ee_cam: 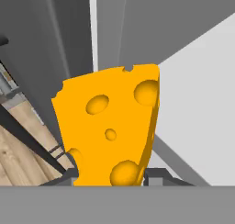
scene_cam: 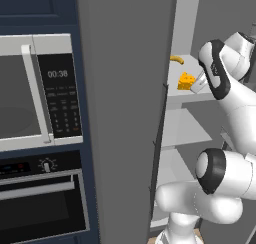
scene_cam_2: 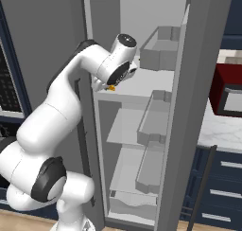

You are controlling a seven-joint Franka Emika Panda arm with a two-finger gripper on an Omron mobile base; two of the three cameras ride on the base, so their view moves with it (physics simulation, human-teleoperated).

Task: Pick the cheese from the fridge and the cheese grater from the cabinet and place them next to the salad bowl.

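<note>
Gripper (ee_cam: 110, 176) clamped on the cheese (ee_cam: 109, 126), one dark fingertip (ee_cam: 65, 177) against each side of the wedge's base, as the hand view shows. Left base view: the cheese (scene_cam: 186, 81) sits at the front edge of an upper shelf inside the fridge (scene_cam: 125, 113), with a small curved yellow item (scene_cam: 176, 60) farther back on that shelf. Right base view: the arm hides nearly all of the cheese (scene_cam_2: 111, 88); door bins (scene_cam_2: 153, 114) line the open door beyond it.
</note>
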